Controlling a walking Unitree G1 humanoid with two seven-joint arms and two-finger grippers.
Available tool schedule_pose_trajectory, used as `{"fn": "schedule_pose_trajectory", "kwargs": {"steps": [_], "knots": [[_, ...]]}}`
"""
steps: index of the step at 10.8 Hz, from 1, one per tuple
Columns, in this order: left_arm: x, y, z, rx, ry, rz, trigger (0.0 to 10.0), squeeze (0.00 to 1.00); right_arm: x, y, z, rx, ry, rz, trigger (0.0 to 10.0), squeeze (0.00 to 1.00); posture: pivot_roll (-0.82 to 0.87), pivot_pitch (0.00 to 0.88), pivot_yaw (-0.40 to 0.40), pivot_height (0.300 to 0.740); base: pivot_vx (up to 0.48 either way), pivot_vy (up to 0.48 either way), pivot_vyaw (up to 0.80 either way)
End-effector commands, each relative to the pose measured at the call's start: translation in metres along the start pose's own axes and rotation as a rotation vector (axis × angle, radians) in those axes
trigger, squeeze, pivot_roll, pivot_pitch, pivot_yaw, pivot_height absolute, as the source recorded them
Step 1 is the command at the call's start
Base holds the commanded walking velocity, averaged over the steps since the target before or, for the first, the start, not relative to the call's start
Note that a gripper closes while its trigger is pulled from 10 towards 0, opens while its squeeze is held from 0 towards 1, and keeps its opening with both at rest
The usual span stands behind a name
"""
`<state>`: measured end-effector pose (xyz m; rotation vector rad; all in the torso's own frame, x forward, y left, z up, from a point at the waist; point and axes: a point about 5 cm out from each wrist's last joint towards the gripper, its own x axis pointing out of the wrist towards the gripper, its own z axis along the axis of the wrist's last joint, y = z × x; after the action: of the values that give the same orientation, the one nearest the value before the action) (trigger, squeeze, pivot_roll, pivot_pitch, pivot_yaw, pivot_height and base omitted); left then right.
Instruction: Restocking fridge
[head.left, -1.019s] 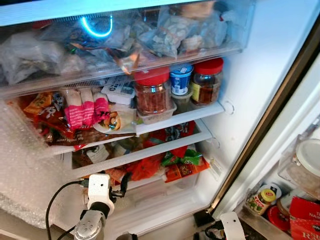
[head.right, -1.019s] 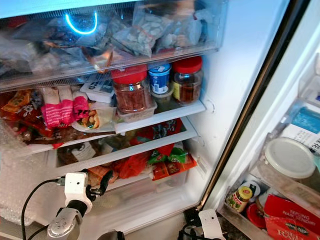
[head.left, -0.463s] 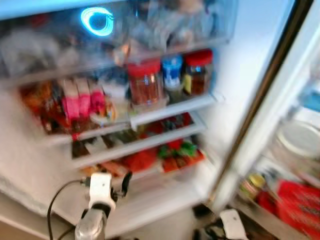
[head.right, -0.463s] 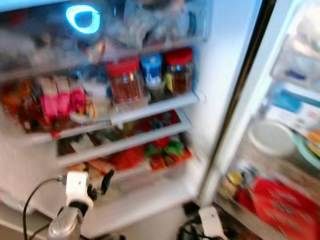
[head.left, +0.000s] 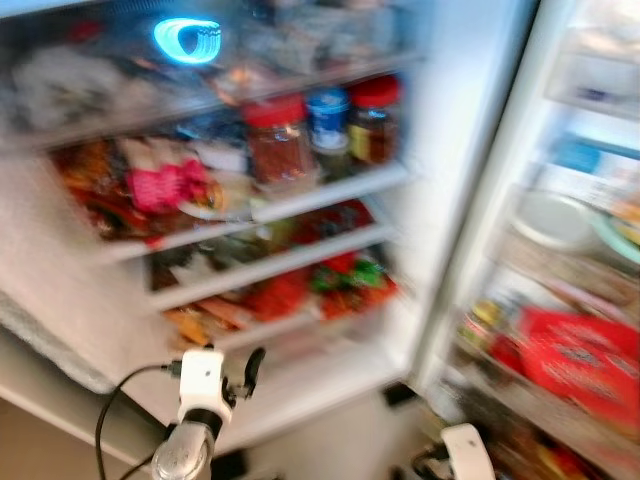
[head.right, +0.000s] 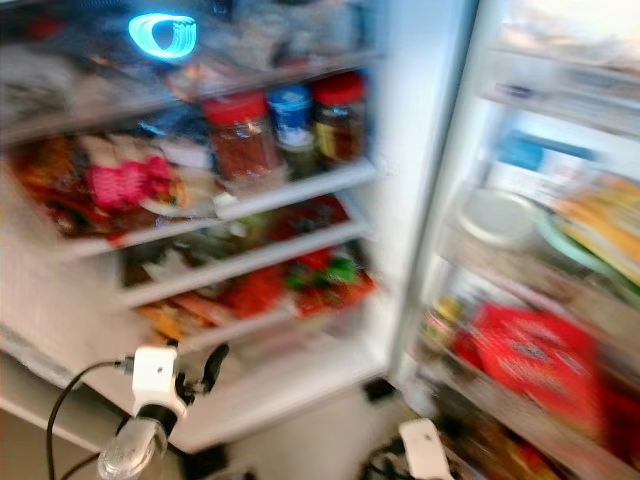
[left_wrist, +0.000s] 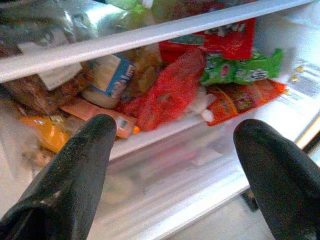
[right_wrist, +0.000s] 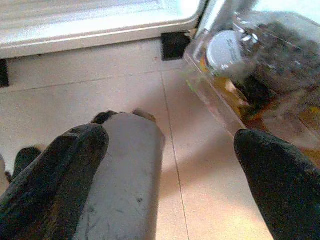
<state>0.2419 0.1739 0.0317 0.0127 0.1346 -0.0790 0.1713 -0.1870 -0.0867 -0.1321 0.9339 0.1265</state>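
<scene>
1. Open fridge (head.left: 440, 150) ahead, blurry in both eye views, packed shelves on the left, door racks on the right.
2. Left gripper (head.left: 248, 368) raised low in front of the fridge, fingers (left_wrist: 75, 160) spread wide, holding nothing.
3. Pointing at the low shelf: red bag (left_wrist: 172, 90), green bag (left_wrist: 240, 70), orange pack (left_wrist: 100, 115) just past the fingers.
4. Right gripper (right_wrist: 170, 165) hanging low by the door, aimed down at the floor (right_wrist: 125, 95), fingers wide apart, nothing between them.
5. Jar with a white lid (right_wrist: 225, 47) in the bottom door rack, just beyond the right gripper.
6. Red-lid jars (head.left: 275, 145) on the upper shelf, far and up from both grippers.
7. No item to stock in either gripper, so probably between loads, or looking for a free spot.
8. Key point: low shelf lies straight ahead of the left gripper, long side running left to right; left arm nearer to it, right arm nearer to the door rack.
9. Shelves look full, so little room to slide anything in.
</scene>
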Motion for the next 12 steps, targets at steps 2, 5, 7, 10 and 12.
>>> {"fn": "schedule_pose_trajectory", "kwargs": {"steps": [2,5,7,10,12], "knots": [[-0.003,0.006,-0.003,0.016,0.023,0.018,10.0,0.00,-0.013,0.007,-0.050,-0.012,0.192,0.033,10.0,0.00,-0.12,0.039,0.055,0.641,-0.334,0.000,0.00],[-0.010,0.010,-0.017,0.003,0.078,0.049,10.0,0.00,-0.013,0.007,-0.050,-0.013,0.192,0.033,10.0,0.00,-0.12,0.050,0.050,0.641,-0.330,0.000,0.00],[-0.018,0.021,-0.040,-0.073,0.186,0.128,10.0,0.00,-0.012,0.006,-0.049,-0.015,0.191,0.033,10.0,0.00,-0.12,0.056,0.045,0.641,-0.167,0.000,0.00],[-0.035,0.032,-0.088,-0.093,0.474,0.188,10.0,0.00,-0.012,0.006,-0.049,-0.016,0.190,0.034,10.0,0.00,-0.11,0.058,0.041,0.641,0.000,0.000,0.00],[-0.046,0.033,-0.107,-0.095,0.603,0.201,10.0,0.00,-0.012,0.007,-0.048,-0.019,0.188,0.039,10.0,0.00,-0.11,0.060,0.041,0.641,0.000,0.000,0.00]]}}
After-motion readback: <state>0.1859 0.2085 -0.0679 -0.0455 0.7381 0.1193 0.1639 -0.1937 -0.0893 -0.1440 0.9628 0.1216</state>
